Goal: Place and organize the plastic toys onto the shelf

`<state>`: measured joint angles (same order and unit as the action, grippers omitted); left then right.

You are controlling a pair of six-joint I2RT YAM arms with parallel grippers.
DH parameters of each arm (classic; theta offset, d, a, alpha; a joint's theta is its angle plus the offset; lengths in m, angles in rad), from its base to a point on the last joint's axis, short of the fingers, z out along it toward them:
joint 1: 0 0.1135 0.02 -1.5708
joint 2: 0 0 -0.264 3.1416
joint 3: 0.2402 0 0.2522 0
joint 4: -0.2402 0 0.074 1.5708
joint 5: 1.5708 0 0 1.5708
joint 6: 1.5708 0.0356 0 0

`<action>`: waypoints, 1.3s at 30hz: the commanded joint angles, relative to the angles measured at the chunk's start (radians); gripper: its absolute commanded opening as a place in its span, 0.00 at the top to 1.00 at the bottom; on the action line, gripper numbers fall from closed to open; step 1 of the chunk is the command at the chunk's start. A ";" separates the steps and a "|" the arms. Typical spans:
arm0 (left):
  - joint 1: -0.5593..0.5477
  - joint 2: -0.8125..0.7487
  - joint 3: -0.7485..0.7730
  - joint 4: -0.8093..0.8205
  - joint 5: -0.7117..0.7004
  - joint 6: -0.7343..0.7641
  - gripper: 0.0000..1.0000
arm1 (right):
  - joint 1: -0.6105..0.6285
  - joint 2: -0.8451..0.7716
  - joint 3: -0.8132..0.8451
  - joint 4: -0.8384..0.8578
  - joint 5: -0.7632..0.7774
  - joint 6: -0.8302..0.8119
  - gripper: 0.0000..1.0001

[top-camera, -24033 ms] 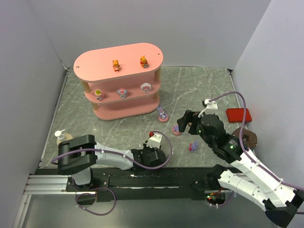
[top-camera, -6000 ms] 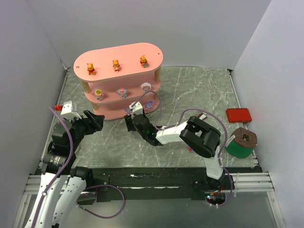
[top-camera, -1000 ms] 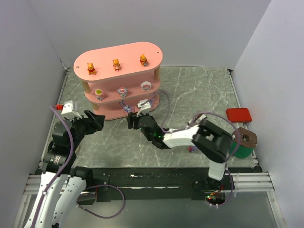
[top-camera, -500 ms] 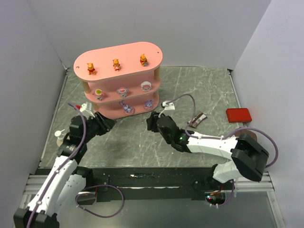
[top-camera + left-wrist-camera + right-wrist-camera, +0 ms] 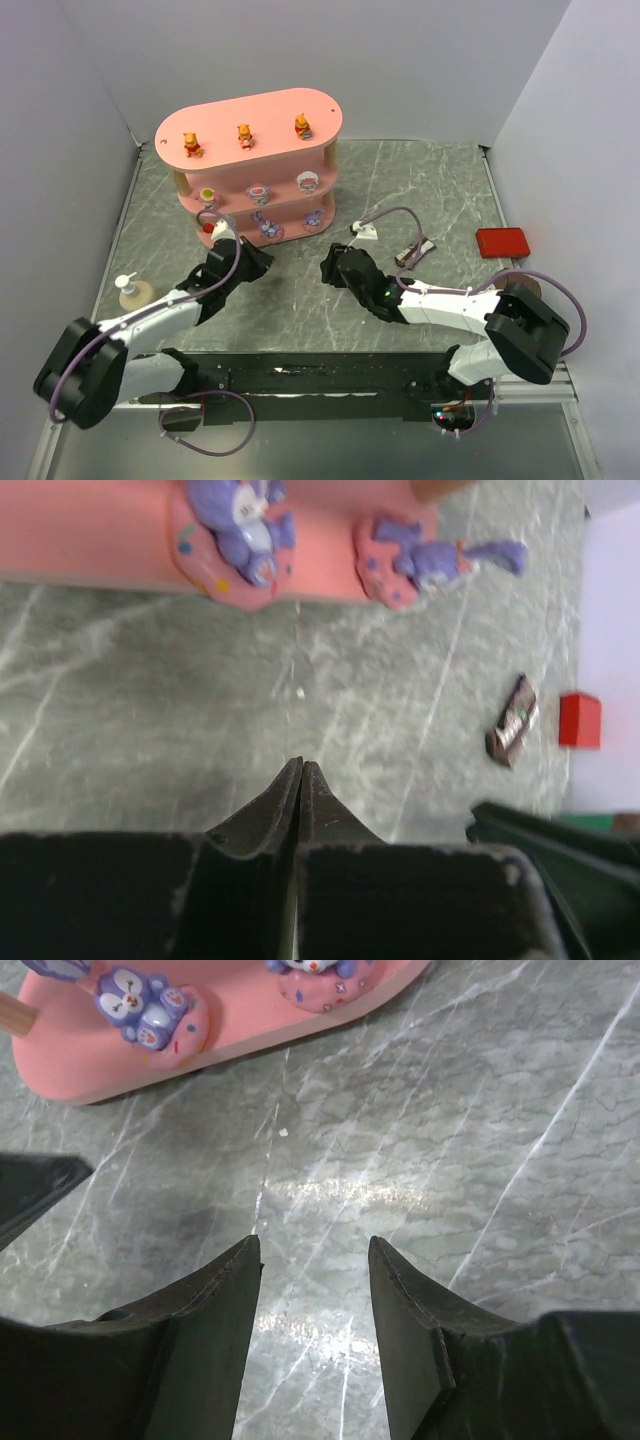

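Observation:
The pink shelf (image 5: 250, 118) stands at the back left. Three orange bears (image 5: 243, 134) stand on its top tier and three pink-white toys (image 5: 257, 190) on the middle tier. Two purple toys (image 5: 264, 225) (image 5: 312, 216) sit on the bottom tier, also in the left wrist view (image 5: 235, 530) (image 5: 430, 560) and the right wrist view (image 5: 145, 1010) (image 5: 315, 975). My left gripper (image 5: 266, 262) (image 5: 300, 766) is shut and empty, low over the floor before the shelf. My right gripper (image 5: 325, 268) (image 5: 312, 1250) is open and empty, just right of it.
A brown-wrapped snack bar (image 5: 414, 252) (image 5: 512, 732) lies on the floor to the right, with a red flat box (image 5: 501, 242) (image 5: 580, 720) beyond it. A soap bottle (image 5: 130, 290) stands near the left wall. Grey walls close in three sides.
My left arm has swung in from the left to the shelf's front and its gripper has shut. My right gripper has drawn back from the bottom tier, its jaws narrower.

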<state>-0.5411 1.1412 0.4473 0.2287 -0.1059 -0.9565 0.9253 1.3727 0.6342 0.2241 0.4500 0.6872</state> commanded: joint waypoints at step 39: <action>0.006 0.488 -0.019 0.774 -0.307 -0.014 0.99 | -0.025 -0.098 -0.114 -0.002 0.035 0.044 0.47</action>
<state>-0.5491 1.6226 0.4507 0.8917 -0.3466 -0.9638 0.9051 1.2911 0.5209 0.2153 0.4522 0.7166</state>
